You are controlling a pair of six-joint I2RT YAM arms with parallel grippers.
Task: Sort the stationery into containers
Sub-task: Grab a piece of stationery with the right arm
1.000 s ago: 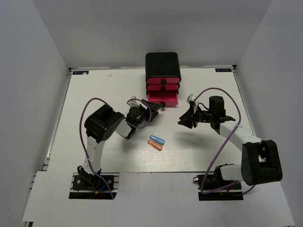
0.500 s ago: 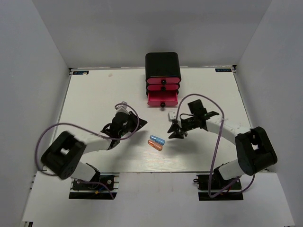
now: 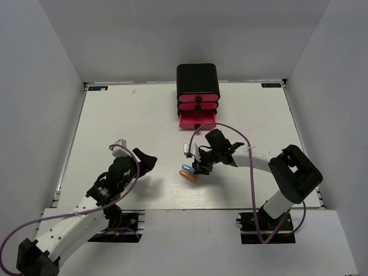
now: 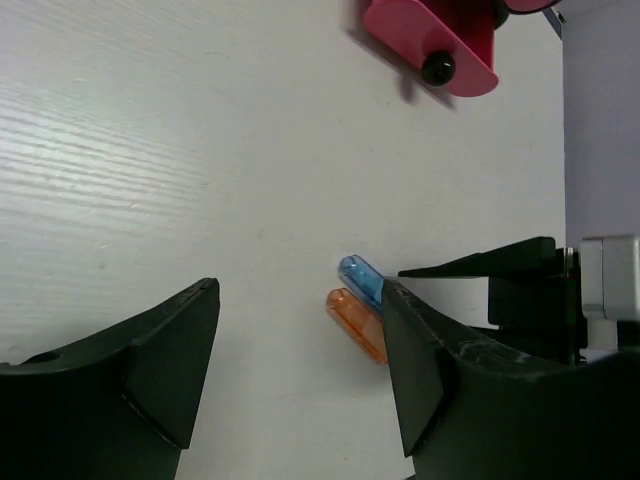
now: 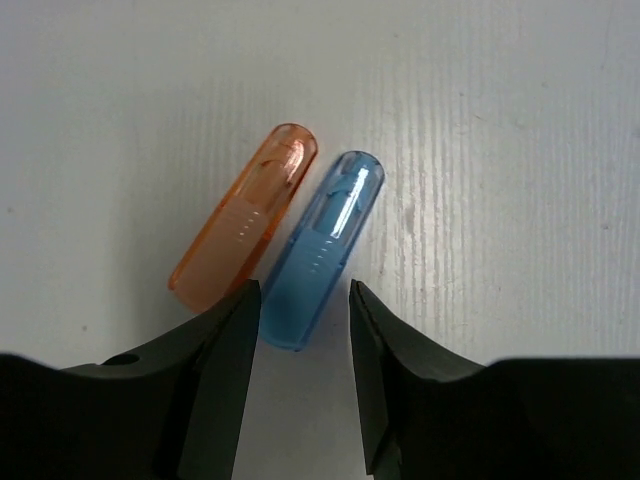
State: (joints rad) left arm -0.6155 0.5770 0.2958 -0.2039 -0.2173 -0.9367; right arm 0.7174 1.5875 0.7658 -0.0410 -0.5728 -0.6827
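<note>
Two short capsule-like pieces lie side by side on the white table, a blue one [image 5: 322, 250] [image 3: 187, 169] and an orange one [image 5: 243, 230] [image 3: 189, 177]. My right gripper [image 5: 304, 300] [image 3: 200, 165] is low over them and open, with the near end of the blue piece between its fingers and a gap on one side. My left gripper [image 4: 298, 300] [image 3: 147, 160] is open and empty, off to the left of the pieces and pointing at them. The black cabinet [image 3: 197, 79] stands at the back with pink drawers; the bottom drawer [image 3: 197, 119] [image 4: 440, 45] is pulled out.
White walls close in the table on the left, back and right. The right arm's purple cable [image 3: 253, 172] loops over the table near the pieces. The right gripper's black body [image 4: 500, 290] shows in the left wrist view beside the pieces.
The left arm has pulled back from the drawers to the near left. The right gripper has moved left and down from beside the drawers onto the blue piece.
</note>
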